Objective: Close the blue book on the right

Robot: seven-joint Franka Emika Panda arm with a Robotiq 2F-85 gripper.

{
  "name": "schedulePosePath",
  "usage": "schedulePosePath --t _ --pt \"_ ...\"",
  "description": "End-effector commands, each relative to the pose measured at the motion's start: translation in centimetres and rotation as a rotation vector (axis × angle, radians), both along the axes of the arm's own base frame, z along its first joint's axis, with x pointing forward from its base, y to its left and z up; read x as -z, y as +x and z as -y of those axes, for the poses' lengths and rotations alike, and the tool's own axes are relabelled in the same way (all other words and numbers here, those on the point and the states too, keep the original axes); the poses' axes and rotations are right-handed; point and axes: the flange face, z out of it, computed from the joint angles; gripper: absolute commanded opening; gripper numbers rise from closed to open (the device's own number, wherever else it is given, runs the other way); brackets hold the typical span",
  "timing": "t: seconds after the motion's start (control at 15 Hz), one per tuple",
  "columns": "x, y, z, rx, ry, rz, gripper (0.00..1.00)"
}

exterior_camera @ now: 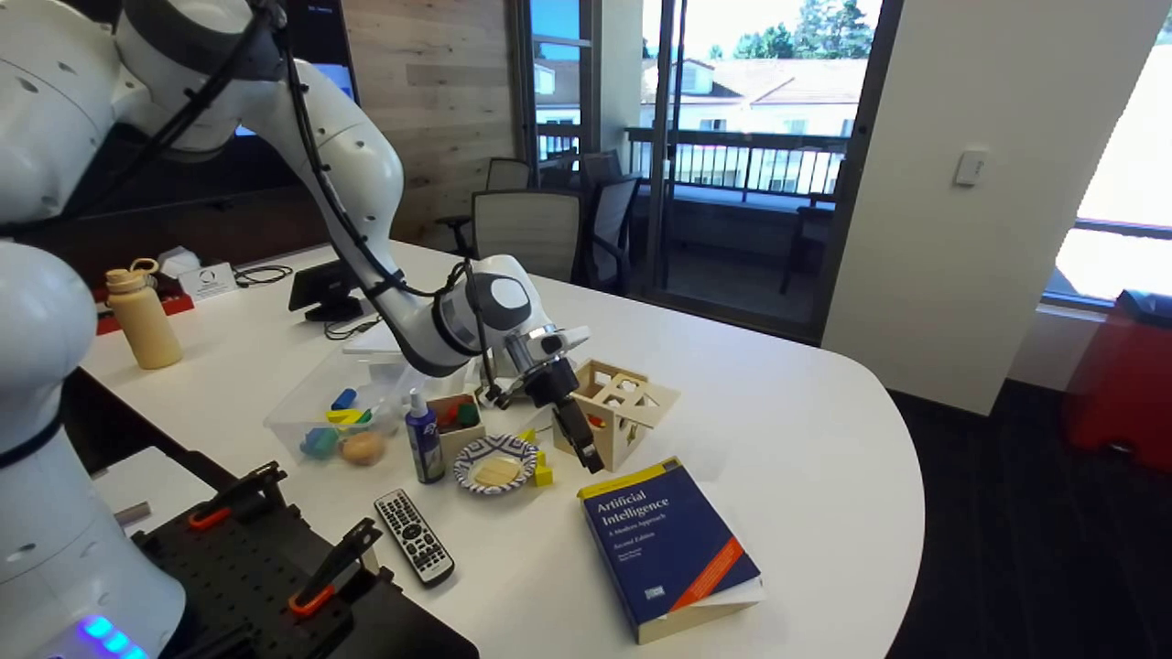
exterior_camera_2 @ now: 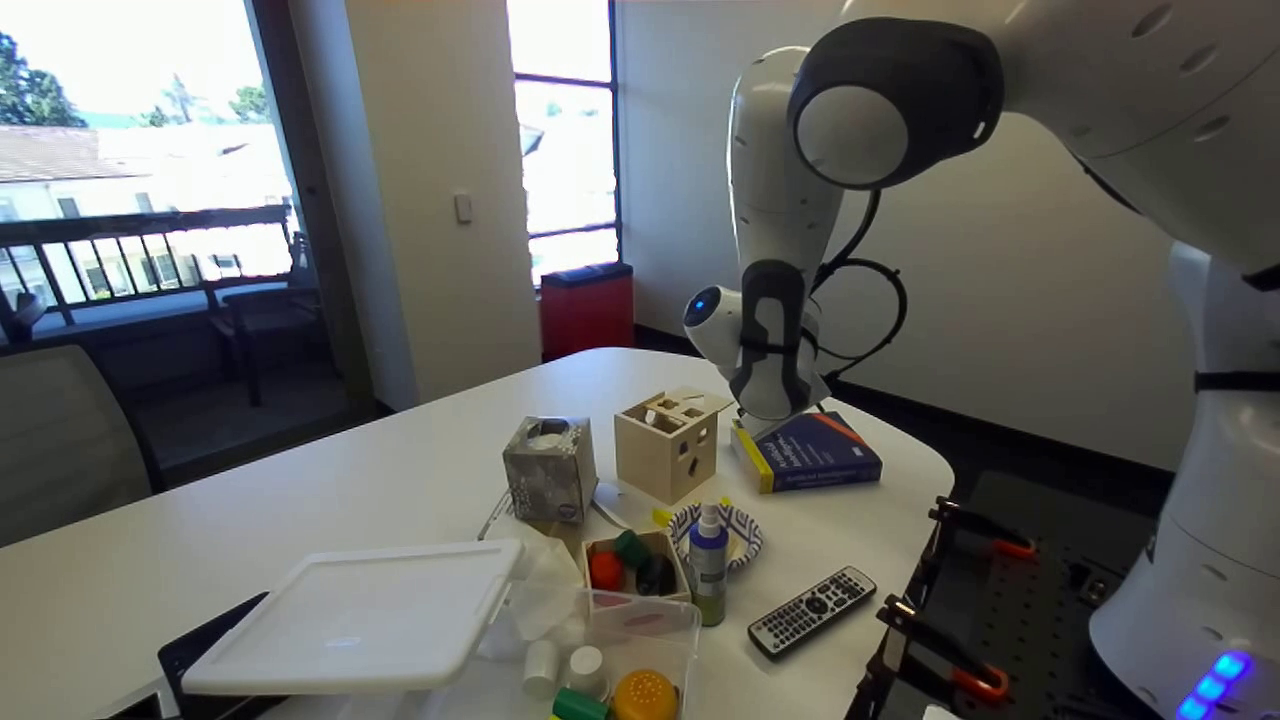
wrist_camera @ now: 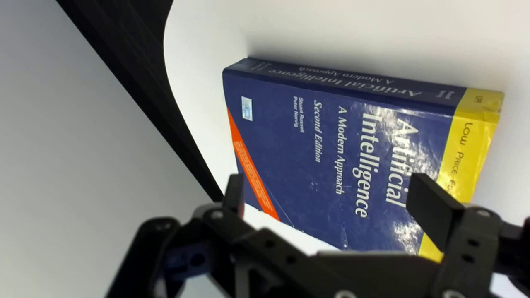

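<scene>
The blue book [exterior_camera: 664, 540] lies flat and closed on the white table, front cover up, with a yellow band at one end and an orange stripe near the other. A pale page corner shows beside the cover near the stripe. The book also shows in an exterior view [exterior_camera_2: 825, 455], partly behind the arm, and fills the middle of the wrist view [wrist_camera: 290, 145]. My gripper [wrist_camera: 325, 186] is open and empty, its fingers wide apart above the book. In an exterior view the gripper [exterior_camera: 586, 448] hovers near the book's yellow end, apart from it.
A wooden shape box [exterior_camera: 609, 412] stands beside the gripper and book. A patterned bowl [exterior_camera: 494, 464], a spray bottle [exterior_camera: 425, 439], a black remote control [exterior_camera: 414, 537] and a clear bin [exterior_camera_2: 690, 640] are nearby. A tissue box [exterior_camera_2: 550, 470] stands farther off. The table's curved edge [exterior_camera: 916, 513] lies beyond the book.
</scene>
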Motion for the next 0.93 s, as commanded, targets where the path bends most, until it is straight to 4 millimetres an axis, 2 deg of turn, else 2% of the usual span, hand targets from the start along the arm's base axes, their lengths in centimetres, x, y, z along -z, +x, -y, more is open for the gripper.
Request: schedulePosePath --t 0.0,0.2,0.53,0.87 --pt "-1.0 0.0 0.3 0.027 0.109 0.049 1.0" --pt "-3.0 -0.3 0.7 0.037 0.187 0.124 1.0" --pt "-9.9 -1.1 1.6 -0.005 0.316 0.273 1.0" --pt "-16.7 -2.7 1.8 -0.046 0.5 0.308 1.0"
